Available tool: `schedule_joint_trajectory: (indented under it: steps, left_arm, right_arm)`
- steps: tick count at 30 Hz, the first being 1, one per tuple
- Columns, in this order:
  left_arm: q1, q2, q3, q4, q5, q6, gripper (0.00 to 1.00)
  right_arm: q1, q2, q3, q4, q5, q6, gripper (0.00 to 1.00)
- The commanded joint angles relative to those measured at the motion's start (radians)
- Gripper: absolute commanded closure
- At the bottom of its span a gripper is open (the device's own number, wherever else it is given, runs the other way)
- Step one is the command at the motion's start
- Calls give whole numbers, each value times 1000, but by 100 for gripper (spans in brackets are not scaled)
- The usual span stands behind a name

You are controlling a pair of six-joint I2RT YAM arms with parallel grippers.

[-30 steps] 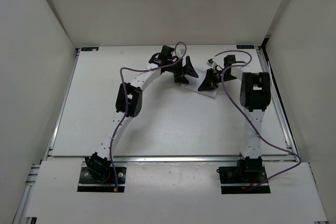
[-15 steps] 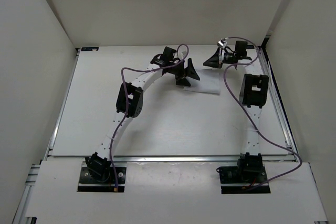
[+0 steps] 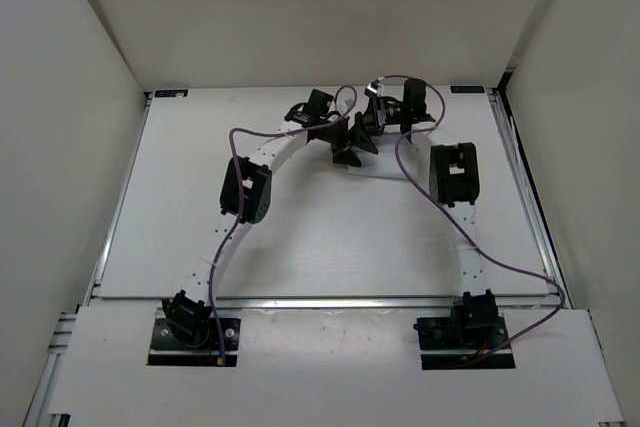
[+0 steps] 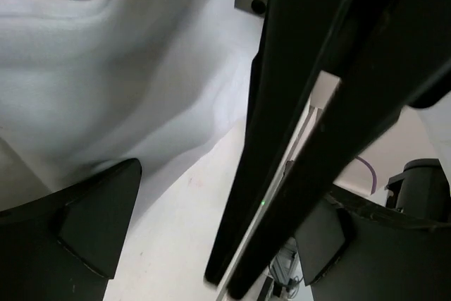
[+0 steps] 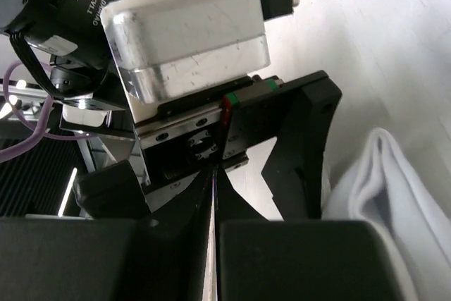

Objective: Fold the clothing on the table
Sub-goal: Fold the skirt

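At the near edge of the bench (image 3: 300,237) the two arm bases sit bolted side by side, a purple cable (image 3: 440,217) trailing along each arm. Both arms reach away towards the far middle of the bench, where their heads meet almost touching.

The left pincer (image 3: 352,143) stands wide apart. Its own camera shows one of its fingers (image 4: 99,227) low at the left and the other low at the right, with the white cloth, the bench top and the dark bars of the other arm's fingers between and above them.

The right pincer (image 3: 371,119) lies just beyond it, pointing left. Its two fingers are pressed together with only a thin sliver of light between them, and no fabric shows in that gap.

The clothing (image 4: 106,68) lies on the bench at the far middle, just beside and partly under the two pincers. It is white, soft and bunched into rounded folds, and neither pincer grips it.
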Motion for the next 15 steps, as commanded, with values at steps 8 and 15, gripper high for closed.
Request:
schedule_joint_trajectory:
  steps: [8, 15]
  left_arm:
    - [12, -51, -89, 92, 52, -106, 11]
    - [6, -15, -39, 188, 109, -215, 16]
  right_arm:
    - [-29, -37, -51, 3, -201, -8, 93]
    - [-6, -24, -72, -3, -207, -13, 94]
